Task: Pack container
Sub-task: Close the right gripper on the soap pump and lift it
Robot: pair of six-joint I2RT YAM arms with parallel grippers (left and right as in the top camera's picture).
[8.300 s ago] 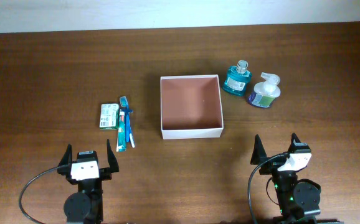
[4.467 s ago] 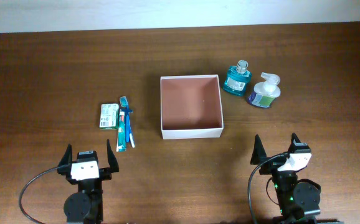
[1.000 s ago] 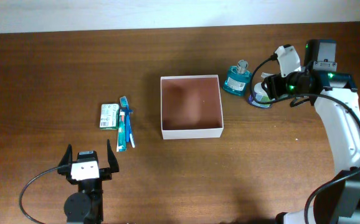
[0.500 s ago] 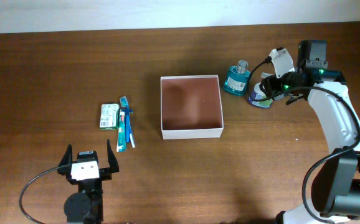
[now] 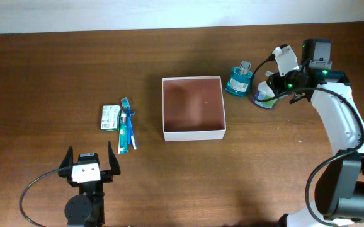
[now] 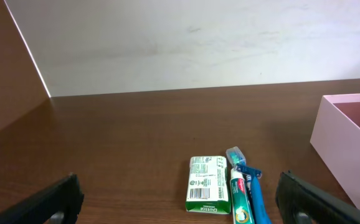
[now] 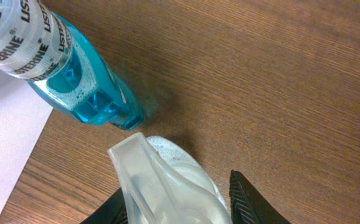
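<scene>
Black-fingered and parked at the bottom left of the overhead view, the left gripper [image 5: 89, 151] stands wide open with nothing in it. Beyond it, at centre left, a green carton [image 5: 110, 117], a toothpaste tube [image 6: 240, 198], a blue toothbrush [image 6: 255, 193] and a razor lie side by side on the wooden table [image 5: 56, 69]. The container [image 5: 194, 133] sits at the middle of the frame, and its reddish floor is bare, so nothing is packed yet. At upper right a blue mouthwash bottle [image 5: 238, 81] stands just beside a pump bottle [image 5: 262, 98]. The right gripper [image 7: 174, 196] straddles the pump head, one finger on each side; whether it is clamped on I cannot tell. This looks like the first pick, with all six items left to go in.
</scene>
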